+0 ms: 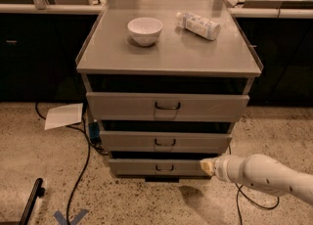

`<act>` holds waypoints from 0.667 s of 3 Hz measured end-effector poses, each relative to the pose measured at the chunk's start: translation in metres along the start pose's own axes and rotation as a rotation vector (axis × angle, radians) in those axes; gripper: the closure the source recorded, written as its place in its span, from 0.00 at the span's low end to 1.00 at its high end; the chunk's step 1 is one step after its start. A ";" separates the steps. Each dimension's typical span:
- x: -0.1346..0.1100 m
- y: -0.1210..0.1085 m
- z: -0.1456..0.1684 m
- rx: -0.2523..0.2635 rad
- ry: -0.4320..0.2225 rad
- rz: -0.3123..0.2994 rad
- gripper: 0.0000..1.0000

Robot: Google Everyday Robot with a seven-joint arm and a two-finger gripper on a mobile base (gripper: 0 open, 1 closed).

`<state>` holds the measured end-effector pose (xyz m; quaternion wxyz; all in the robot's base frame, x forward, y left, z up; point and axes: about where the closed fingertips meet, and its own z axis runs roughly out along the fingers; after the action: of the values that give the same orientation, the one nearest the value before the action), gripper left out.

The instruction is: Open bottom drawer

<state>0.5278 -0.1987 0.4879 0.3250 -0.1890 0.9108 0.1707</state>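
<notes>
The bottom drawer point(142, 167) is the lowest and narrowest grey front of the cabinet, with a small dark loop handle point(165, 168) at its centre. It looks closed. My gripper point(207, 166) is at the end of the white arm point(264, 175) that reaches in from the lower right. Its tip is at the right end of the bottom drawer front, to the right of the handle and apart from it.
A white bowl point(145, 30) and a lying plastic bottle point(198, 25) are on the cabinet top point(168, 55). Black cables point(80, 170) and a sheet of paper point(64, 115) lie on the floor at the left. A dark object point(32, 202) is at the bottom left.
</notes>
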 end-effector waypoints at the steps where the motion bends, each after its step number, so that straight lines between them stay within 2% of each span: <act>1: 0.036 -0.019 0.051 0.053 -0.041 0.142 1.00; 2: 0.046 -0.048 0.099 0.137 -0.115 0.232 1.00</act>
<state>0.5695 -0.2081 0.3763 0.3671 -0.0495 0.9158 0.1550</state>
